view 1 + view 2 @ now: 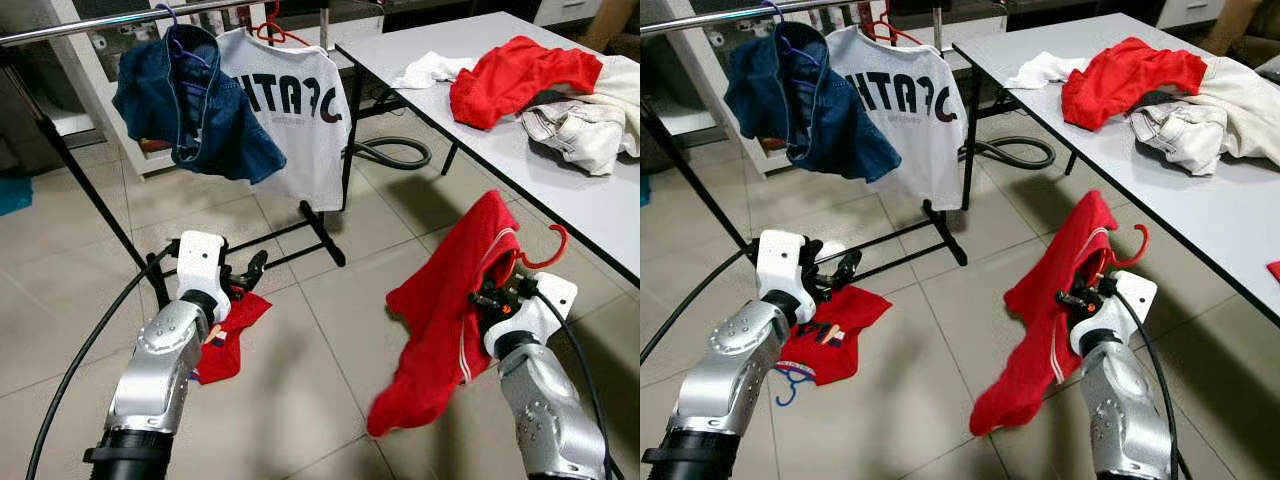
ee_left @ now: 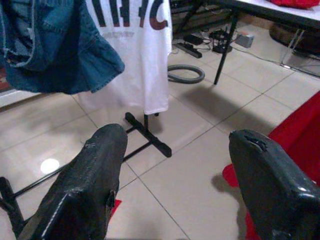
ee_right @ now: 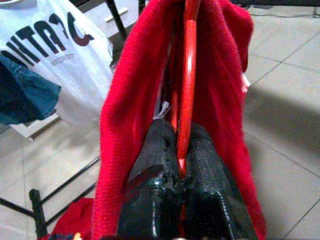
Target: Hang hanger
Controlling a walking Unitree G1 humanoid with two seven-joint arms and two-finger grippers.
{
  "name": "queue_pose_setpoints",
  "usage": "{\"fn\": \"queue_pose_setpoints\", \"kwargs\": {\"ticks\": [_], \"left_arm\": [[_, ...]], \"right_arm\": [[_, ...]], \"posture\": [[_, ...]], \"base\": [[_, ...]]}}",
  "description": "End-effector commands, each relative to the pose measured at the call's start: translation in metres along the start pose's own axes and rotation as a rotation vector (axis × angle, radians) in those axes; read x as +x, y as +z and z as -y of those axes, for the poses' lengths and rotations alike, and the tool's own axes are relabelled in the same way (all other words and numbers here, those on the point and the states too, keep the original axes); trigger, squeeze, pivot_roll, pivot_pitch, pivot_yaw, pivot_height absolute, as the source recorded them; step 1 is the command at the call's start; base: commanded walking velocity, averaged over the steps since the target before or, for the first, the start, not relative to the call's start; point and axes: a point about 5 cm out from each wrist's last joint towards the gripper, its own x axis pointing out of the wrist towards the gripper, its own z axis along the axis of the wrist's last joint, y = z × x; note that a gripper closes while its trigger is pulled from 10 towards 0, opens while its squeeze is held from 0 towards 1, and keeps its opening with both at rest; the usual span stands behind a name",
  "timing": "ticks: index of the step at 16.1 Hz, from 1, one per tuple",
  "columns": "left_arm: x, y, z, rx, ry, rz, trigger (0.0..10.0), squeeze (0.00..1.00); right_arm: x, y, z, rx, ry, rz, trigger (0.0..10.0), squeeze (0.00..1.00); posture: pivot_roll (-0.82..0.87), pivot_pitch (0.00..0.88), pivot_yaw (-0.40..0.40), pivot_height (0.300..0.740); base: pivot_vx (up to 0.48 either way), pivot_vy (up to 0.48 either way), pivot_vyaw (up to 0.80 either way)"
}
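The right gripper has its fingers closed on the red hanger, which carries a red top and points up. The rail lies well above and to the left. The left gripper hangs open, holding nothing.

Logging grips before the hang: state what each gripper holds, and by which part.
Right gripper is shut on the red hanger, clamping its bar inside the red garment. Left gripper is open, holding nothing.
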Motion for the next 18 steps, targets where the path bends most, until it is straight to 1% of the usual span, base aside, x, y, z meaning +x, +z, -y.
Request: {"fn": "queue_pose_setpoints", "kwargs": {"ticks": [1, 2, 3, 4, 6, 8, 9, 10, 11, 12, 15, 17, 18], "left_arm": [[0.001, -0.002, 0.001, 0.001, -0.014, -0.007, 10.0, 0.00], [0.002, -0.001, 0.001, 0.002, -0.016, -0.008, 10.0, 0.00], [0.003, -0.001, 0.002, 0.005, -0.019, -0.008, 10.0, 0.00], [0.004, 0.000, 0.002, 0.007, -0.022, -0.007, 10.0, 0.00], [0.004, 0.000, 0.002, 0.006, -0.025, -0.007, 10.0, 0.00], [0.005, 0.000, 0.002, 0.005, -0.030, -0.006, 10.0, 0.00], [0.006, 0.000, 0.002, 0.006, -0.031, -0.006, 10.0, 0.00], [0.006, 0.000, 0.003, 0.005, -0.034, -0.005, 10.0, 0.00], [0.006, 0.001, 0.003, 0.004, -0.037, -0.003, 10.0, 0.00], [0.006, 0.001, 0.003, 0.003, -0.039, -0.002, 10.0, 0.00], [0.006, 0.000, 0.004, -0.001, -0.037, -0.001, 10.0, 0.00], [0.006, 0.000, 0.003, 0.000, -0.035, 0.000, 10.0, 0.00], [0.006, 0.000, 0.003, 0.002, -0.036, 0.001, 10.0, 0.00]], "right_arm": [[-0.001, 0.004, -0.002, -0.004, 0.039, 0.020, 10.0, 0.00], [-0.002, 0.004, -0.001, -0.047, 0.031, 0.022, 10.0, 0.00], [-0.003, 0.004, -0.001, -0.061, 0.031, 0.026, 10.0, 0.00], [-0.003, 0.002, -0.001, -0.043, 0.031, 0.017, 10.0, 0.00], [-0.003, -0.001, 0.003, -0.128, 0.008, -0.003, 10.0, 0.00], [-0.004, -0.001, 0.006, -0.071, 0.009, 0.010, 10.0, 0.00], [-0.005, -0.001, 0.006, -0.064, 0.007, 0.009, 10.0, 0.00], [-0.005, 0.002, 0.006, -0.019, 0.015, 0.024, 10.0, 0.00], [-0.004, 0.005, 0.008, -0.037, -0.007, 0.031, 10.0, 0.00], [-0.003, 0.005, 0.007, -0.085, -0.013, 0.023, 10.0, 0.00], [-0.002, 0.003, 0.008, -0.061, -0.020, 0.005, 10.0, 0.00], [-0.001, 0.003, 0.009, -0.076, -0.029, 0.001, 10.0, 0.00], [0.000, 0.003, 0.012, -0.094, -0.058, -0.003, 10.0, 0.00]], "posture": [[-0.05, 0.060, 0.061, 0.740], [-0.05, 0.060, 0.065, 0.740], [-0.05, 0.058, 0.069, 0.740], [-0.05, 0.057, 0.070, 0.740], [-0.06, 0.056, 0.073, 0.740], [-0.06, 0.054, 0.074, 0.740], [-0.06, 0.054, 0.074, 0.740], [-0.06, 0.053, 0.075, 0.740], [-0.06, 0.052, 0.075, 0.740], [-0.06, 0.052, 0.075, 0.740], [-0.06, 0.050, 0.068, 0.740], [-0.06, 0.048, 0.067, 0.740], [-0.06, 0.047, 0.068, 0.740]], "base": [[0.364, 0.000, 0.00], [0.364, 0.000, 0.00], [0.360, 0.000, 0.00], [0.360, 0.000, 0.00], [0.362, 0.000, 0.00], [0.364, 0.000, 0.00], [0.368, 0.000, 0.00], [0.356, 0.000, 0.00], [0.394, 0.000, 0.00], [0.401, 0.000, 0.00], [0.402, 0.000, 0.00], [0.403, 0.000, -0.79], [0.405, 0.000, -0.77]]}}
